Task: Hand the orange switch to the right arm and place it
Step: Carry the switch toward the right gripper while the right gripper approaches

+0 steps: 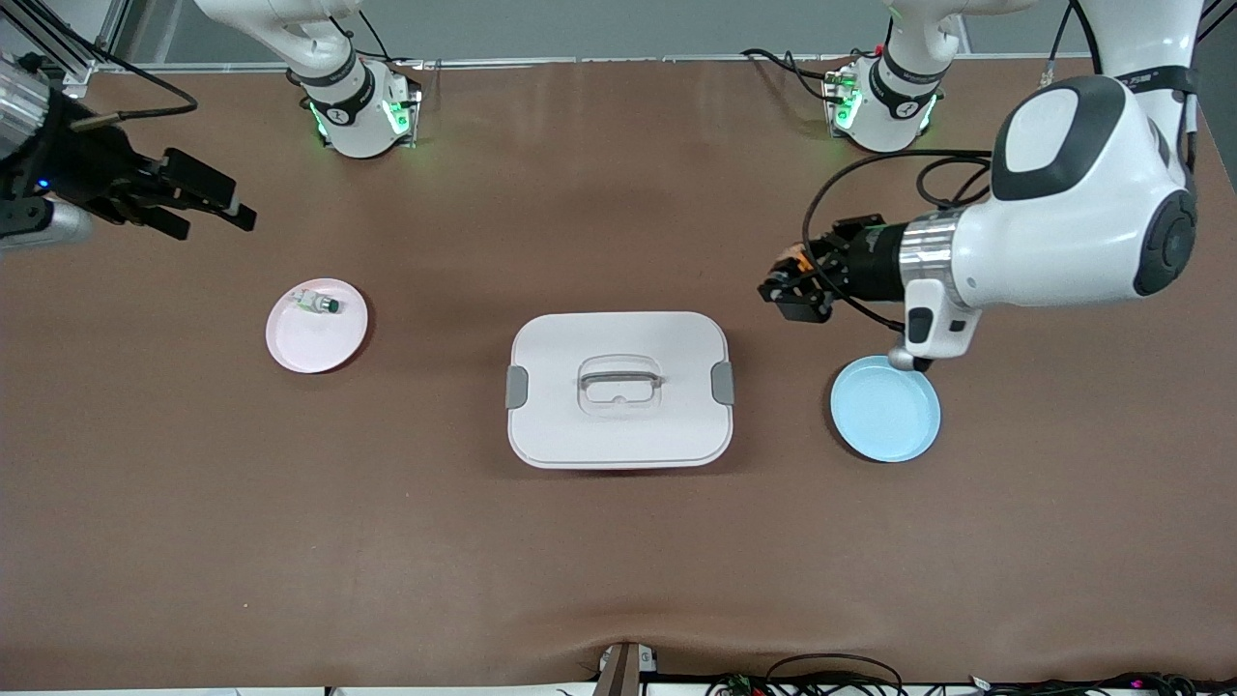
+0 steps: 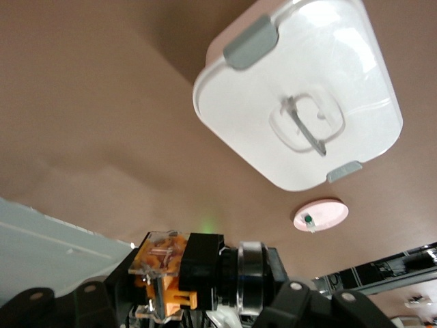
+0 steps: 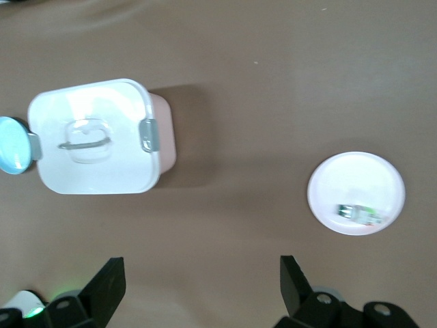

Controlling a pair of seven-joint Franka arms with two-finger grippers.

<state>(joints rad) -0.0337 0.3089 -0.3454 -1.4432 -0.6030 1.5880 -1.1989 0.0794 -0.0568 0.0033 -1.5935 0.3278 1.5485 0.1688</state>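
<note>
My left gripper (image 1: 798,290) is shut on the orange switch (image 1: 793,261) and holds it sideways in the air over bare table, between the white box and the blue plate. In the left wrist view the switch (image 2: 179,270) shows as a black body with an orange, clear-capped end and a metal ring, clamped in the left gripper (image 2: 198,283). My right gripper (image 1: 208,198) is open and empty, up in the air at the right arm's end of the table, over bare table beside the pink plate. In the right wrist view its fingers (image 3: 102,287) stand wide apart.
A white lidded box (image 1: 618,389) with a handle stands mid-table. A blue plate (image 1: 885,408) lies toward the left arm's end. A pink plate (image 1: 317,338) toward the right arm's end holds a pale whitish part with a green tip (image 1: 317,304).
</note>
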